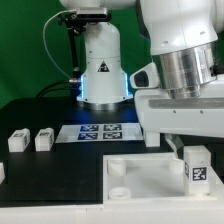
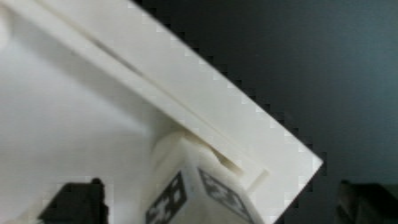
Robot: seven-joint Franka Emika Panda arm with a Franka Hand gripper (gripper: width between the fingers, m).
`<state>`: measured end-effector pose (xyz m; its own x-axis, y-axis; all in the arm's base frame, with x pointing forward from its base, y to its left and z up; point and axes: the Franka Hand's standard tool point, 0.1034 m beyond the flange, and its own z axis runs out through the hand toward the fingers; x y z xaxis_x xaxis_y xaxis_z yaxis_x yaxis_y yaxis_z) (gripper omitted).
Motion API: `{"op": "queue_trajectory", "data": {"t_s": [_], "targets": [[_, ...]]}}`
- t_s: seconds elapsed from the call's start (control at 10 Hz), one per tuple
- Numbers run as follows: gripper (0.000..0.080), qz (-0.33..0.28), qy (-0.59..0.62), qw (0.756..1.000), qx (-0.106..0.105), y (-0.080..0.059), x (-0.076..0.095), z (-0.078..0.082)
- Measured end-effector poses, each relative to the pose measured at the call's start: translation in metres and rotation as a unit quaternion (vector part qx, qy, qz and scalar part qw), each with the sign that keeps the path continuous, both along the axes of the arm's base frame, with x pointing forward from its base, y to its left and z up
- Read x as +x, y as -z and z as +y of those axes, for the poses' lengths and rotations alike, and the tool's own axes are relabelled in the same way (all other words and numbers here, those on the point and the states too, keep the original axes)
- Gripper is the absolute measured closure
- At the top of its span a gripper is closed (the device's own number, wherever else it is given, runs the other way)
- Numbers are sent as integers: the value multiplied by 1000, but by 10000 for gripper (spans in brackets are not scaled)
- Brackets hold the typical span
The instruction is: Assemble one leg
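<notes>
Exterior view: the gripper (image 1: 196, 150) is down at the near right of the scene, and a leg (image 1: 196, 166) with its black-and-white tag facing out sits right below it, over the right part of the white plate (image 1: 135, 178). The fingers are open, not clamped on it. Two more legs (image 1: 18, 140) (image 1: 43, 140) wait on the black table (image 1: 60, 170) at the left, near the marker board (image 1: 100, 131). In the wrist view the tagged leg sits against the plate's corner.
</notes>
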<state>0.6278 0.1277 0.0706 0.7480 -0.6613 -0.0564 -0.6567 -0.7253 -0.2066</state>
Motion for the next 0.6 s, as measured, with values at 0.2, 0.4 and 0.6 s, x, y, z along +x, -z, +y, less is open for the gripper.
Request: {"op": "queue_trajectory", "data": {"t_s": [0.2,0.4,0.6], "targets": [[150,-18,-140,989,-35,-4,4,-9],[150,-31,-241,968,-60,2,3,-9],[267,-29,-220,973,-61,4,3,-8]]}}
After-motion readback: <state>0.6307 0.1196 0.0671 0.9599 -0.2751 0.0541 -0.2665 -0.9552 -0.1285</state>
